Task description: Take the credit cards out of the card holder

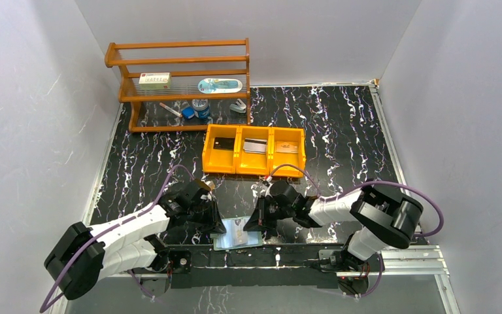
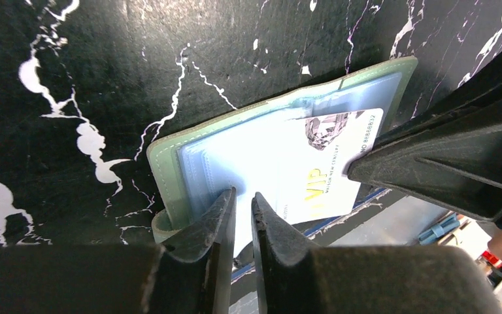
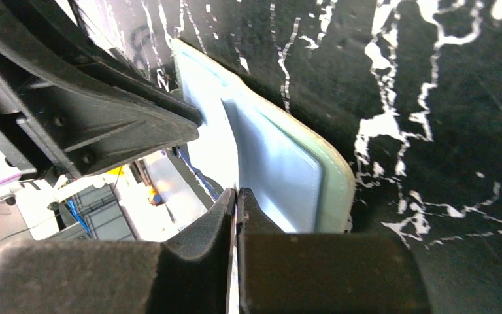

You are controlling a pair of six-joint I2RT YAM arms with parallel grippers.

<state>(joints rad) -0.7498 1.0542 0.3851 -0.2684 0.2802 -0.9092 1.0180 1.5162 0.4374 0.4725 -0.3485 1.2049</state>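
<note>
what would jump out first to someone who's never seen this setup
Both arms meet at the near edge of the table. There the left gripper is slightly open over a green card holder, and the right gripper is shut on a white VIP card that sits partly out of it. Behind them a bright orange tray stands out against the black marbled top, with cards in its compartments.

Four credit cards (image 1: pixel 223 144); one card holder (image 2: pixel 163 150); one orange tray (image 1: pixel 253 169); one rack (image 1: pixel 183 60).
</note>
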